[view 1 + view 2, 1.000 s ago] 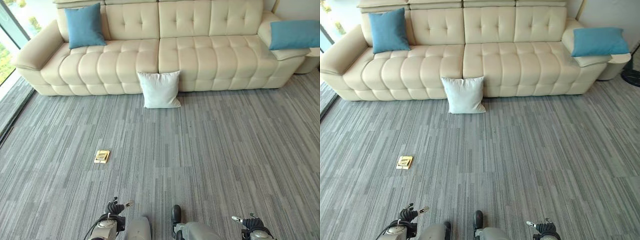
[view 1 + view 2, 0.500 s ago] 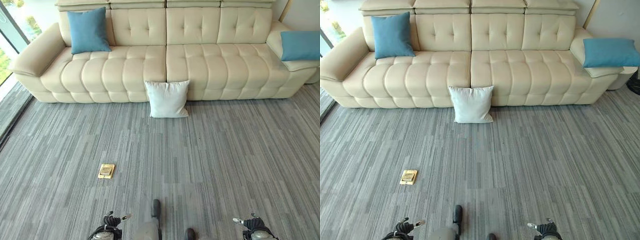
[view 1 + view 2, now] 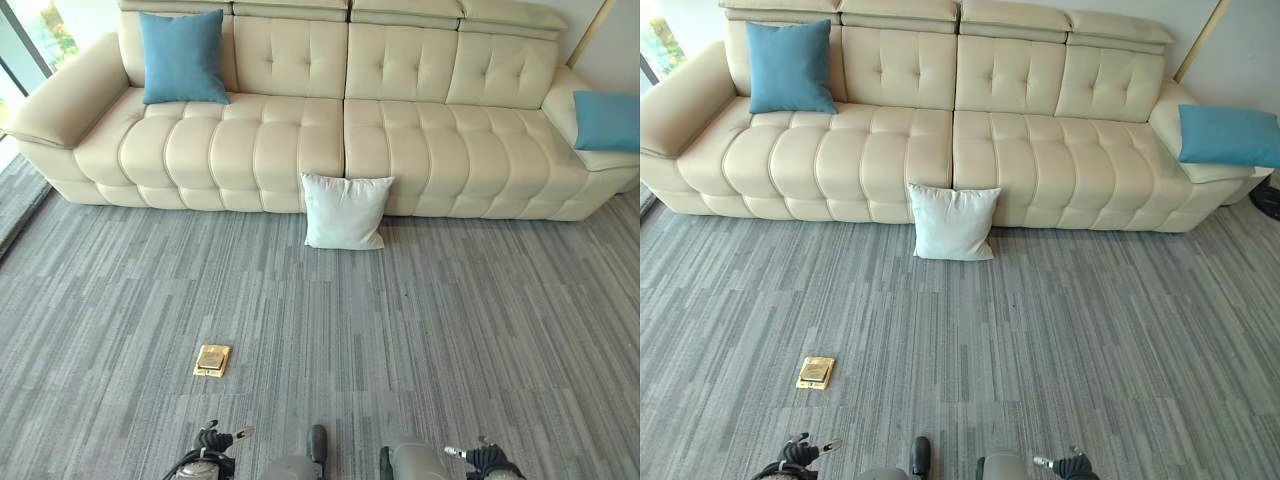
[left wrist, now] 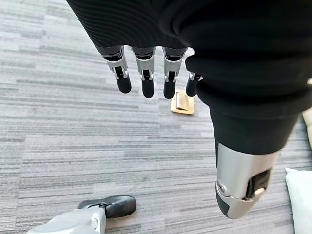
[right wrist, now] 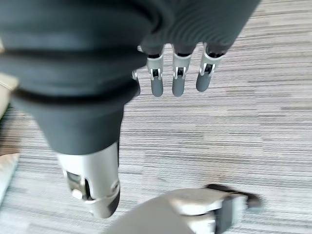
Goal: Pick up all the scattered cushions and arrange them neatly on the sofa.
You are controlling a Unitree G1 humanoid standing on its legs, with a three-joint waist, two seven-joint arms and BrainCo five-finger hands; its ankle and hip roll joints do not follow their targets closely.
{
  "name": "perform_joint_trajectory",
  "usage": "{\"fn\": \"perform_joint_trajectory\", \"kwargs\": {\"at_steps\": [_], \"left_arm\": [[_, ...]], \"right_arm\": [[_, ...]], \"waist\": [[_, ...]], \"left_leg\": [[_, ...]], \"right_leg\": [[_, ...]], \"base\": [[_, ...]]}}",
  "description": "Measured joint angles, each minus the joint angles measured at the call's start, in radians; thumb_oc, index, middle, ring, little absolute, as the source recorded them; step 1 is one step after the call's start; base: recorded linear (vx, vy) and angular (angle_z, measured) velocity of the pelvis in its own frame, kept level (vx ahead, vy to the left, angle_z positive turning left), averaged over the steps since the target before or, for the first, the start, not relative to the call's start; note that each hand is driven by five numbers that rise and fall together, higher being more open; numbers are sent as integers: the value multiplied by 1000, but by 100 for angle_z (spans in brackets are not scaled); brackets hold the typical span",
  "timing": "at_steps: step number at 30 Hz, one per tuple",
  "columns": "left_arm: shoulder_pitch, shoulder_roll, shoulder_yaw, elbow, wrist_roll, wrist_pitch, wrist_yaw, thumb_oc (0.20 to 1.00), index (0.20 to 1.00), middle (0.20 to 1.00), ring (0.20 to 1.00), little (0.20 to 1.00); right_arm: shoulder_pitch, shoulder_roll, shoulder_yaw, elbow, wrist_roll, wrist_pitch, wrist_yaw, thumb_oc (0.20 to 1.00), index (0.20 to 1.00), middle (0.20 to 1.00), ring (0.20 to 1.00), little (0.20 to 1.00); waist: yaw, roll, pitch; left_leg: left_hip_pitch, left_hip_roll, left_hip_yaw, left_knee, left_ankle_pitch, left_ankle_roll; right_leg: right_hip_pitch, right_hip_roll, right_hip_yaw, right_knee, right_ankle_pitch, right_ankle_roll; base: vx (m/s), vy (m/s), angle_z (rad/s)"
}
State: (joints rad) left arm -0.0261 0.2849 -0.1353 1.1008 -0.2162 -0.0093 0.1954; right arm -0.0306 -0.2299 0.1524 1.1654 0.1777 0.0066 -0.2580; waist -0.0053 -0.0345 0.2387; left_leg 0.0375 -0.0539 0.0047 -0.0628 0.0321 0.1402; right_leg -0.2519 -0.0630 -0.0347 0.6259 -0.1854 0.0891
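A white cushion [image 3: 345, 211] leans upright on the carpet against the front of the cream sofa [image 3: 420, 140], near its middle. One blue cushion [image 3: 182, 57] stands against the sofa's back at the left end. Another blue cushion [image 3: 608, 121] lies on the right armrest. My left hand [image 3: 212, 441] hangs low at the bottom edge, far from the cushions, its fingers [image 4: 146, 78] straight and empty. My right hand [image 3: 483, 458] sits at the bottom right, its fingers [image 5: 178, 78] relaxed with nothing in them.
A small brass floor plate [image 3: 212, 359] is set into the grey striped carpet [image 3: 480, 320] ahead of my left hand. A glass wall [image 3: 20, 40] runs along the left side. Open carpet lies between me and the sofa.
The whole view has shifted: the sofa and white cushion now sit lower and more to the right, as the camera moved. Both hands stay low and empty.
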Motion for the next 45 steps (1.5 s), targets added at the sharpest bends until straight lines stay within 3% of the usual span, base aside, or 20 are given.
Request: {"fn": "perform_joint_trajectory", "kwargs": {"at_steps": [2,3,5,7,10,11,12,14,16,17,20,23,27,29,32,34,37,41,44,45], "left_arm": [[-30,-4,4,10,0,-1,1,1000,1000,1000,1000,1000],[-50,-9,19,23,0,-2,1,1000,1000,1000,1000,1000],[-67,-10,24,17,0,-7,1,1000,1000,1000,1000,1000],[-63,-17,23,10,0,-13,1,1000,1000,1000,1000,1000],[-45,-28,22,1,1,-15,1,1000,1000,1000,1000,1000],[-17,-46,20,2,1,-15,1,1000,1000,1000,1000,1000],[4,-55,17,4,1,-15,1,1000,1000,1000,1000,1000],[30,-61,17,30,1,-14,1,1000,1000,1000,1000,1000],[35,-57,19,46,1,-15,0,1000,1000,1000,1000,1000],[38,-58,19,44,1,-16,0,1000,1000,1000,1000,1000],[24,-55,23,16,0,-23,-3,1000,1000,1000,1000,1000],[3,-53,22,11,0,-27,-10,1000,1000,1000,1000,1000],[-31,-48,21,10,0,-25,-14,1000,1000,1000,1000,1000],[-35,-47,19,2,0,-24,-22,1000,1000,1000,1000,1000],[-35,-51,18,4,0,-22,-30,1000,1000,1000,1000,1000],[-35,-53,17,6,0,-21,-33,1000,1000,1000,1000,1000],[-24,-56,16,10,1,-20,-33,1000,1000,1000,1000,1000],[-20,-59,15,13,0,-13,-33,1000,1000,1000,1000,1000],[-4,-58,20,25,0,-12,-31,1000,1000,1000,1000,1000],[11,-60,21,36,0,-10,-31,1000,1000,1000,1000,1000]], "right_arm": [[-6,-3,-7,-9,2,0,-2,1000,1000,1000,1000,1000],[-9,-2,-7,-7,4,1,-2,1000,1000,1000,1000,1000],[4,3,-10,-8,13,3,-2,1000,1000,1000,1000,1000],[18,5,-15,2,13,7,-3,1000,1000,1000,1000,1000],[40,3,-37,5,13,21,-3,1000,1000,1000,1000,1000],[49,-2,-55,7,13,23,-3,1000,1000,1000,1000,1000],[61,-8,-55,10,13,22,-3,1000,1000,1000,1000,1000],[52,-10,-53,42,18,21,-1,1000,1000,1000,1000,1000],[21,-17,-54,43,22,11,-1,1000,1000,1000,1000,1000],[13,-31,-53,40,23,-5,-1,1000,1000,1000,1000,1000],[-30,-64,-47,17,41,-26,-1,1000,1000,1000,1000,1000],[-59,-69,-42,9,41,-29,-1,1000,1000,1000,1000,1000],[-69,-60,-42,7,41,-21,-1,1000,1000,1000,1000,1000],[-62,-53,-44,12,41,-19,-2,1000,1000,1000,1000,1000],[-56,-59,-43,10,40,-20,-2,1000,1000,1000,1000,1000],[-55,-67,-43,17,40,-19,-3,1000,1000,1000,1000,1000],[-50,-70,-44,22,39,-19,-3,1000,1000,1000,1000,1000],[-62,-89,-46,24,39,-18,-17,1000,1000,1000,1000,1000],[-47,-88,-46,28,38,-17,-18,1000,1000,1000,1000,1000],[-39,-89,-42,27,38,-20,-17,1000,1000,1000,1000,1000]], "waist": [[-22,-4,15],[-38,-9,26],[-59,-28,38],[-80,-54,34],[-92,-48,29],[-97,-27,9],[-107,-9,-10],[-111,21,-27],[-114,29,-44],[-111,33,-62],[-106,51,-72],[-107,38,-66],[-93,4,-43],[-66,-24,-17],[-65,-18,6],[-60,6,37],[-41,30,53],[2,64,73],[29,71,67],[36,80,57]], "left_leg": [[9,-2,-2,0,-13,-3],[21,-13,-9,3,-25,-7],[60,-40,-33,-13,-40,-9],[101,-63,-53,-16,-60,2],[154,-65,-76,-16,-109,-3],[200,-39,-111,-16,-162,-20],[225,-17,-127,-17,-188,-42],[264,29,-136,15,-212,-94],[224,49,-137,187,-212,-138],[182,52,-135,303,-235,-189],[98,64,-134,506,-201,-253],[46,65,-133,651,-158,-307],[-29,72,-93,694,-157,-278],[-50,69,-47,535,-177,-247],[-113,68,-48,371,-155,-242],[-148,68,-48,178,-62,-250],[-158,69,-49,54,35,-259],[-210,70,-50,-24,81,-285],[-197,80,-48,-13,81,-278],[-183,88,-48,21,66,-264]], "right_leg": [[-32,14,-44,-343,49,5],[-33,18,-42,-538,107,35],[-60,12,-48,-694,180,70],[-95,-5,-78,-709,222,74],[-93,-4,-108,-696,255,53],[-85,1,-109,-566,284,8],[-58,9,-124,-525,282,5],[13,43,-163,-541,320,-53],[76,73,-173,-557,277,-110],[105,83,-181,-564,310,-166],[163,116,-153,-584,267,-201],[215,129,-128,-586,252,-221],[267,121,-69,-626,200,-279],[294,99,-48,-653,235,-258],[326,92,-48,-706,257,-239],[345,92,-44,-708,247,-225],[367,94,-18,-708,224,-224],[414,98,46,-709,190,-205],[463,85,102,-711,147,-170],[486,74,137,-712,128,-137]], "base": [[534,-122,13],[572,-125,22],[443,-117,42],[291,-97,46],[428,-182,31],[478,-215,49],[462,-205,51],[468,-227,24],[433,-203,14],[197,-88,3],[378,-187,-6],[211,-83,-29],[263,-74,-18],[193,-1,-25],[216,6,-10],[234,7,-2],[230,11,-19],[248,57,-36],[269,127,-64],[247,136,-77]]}}
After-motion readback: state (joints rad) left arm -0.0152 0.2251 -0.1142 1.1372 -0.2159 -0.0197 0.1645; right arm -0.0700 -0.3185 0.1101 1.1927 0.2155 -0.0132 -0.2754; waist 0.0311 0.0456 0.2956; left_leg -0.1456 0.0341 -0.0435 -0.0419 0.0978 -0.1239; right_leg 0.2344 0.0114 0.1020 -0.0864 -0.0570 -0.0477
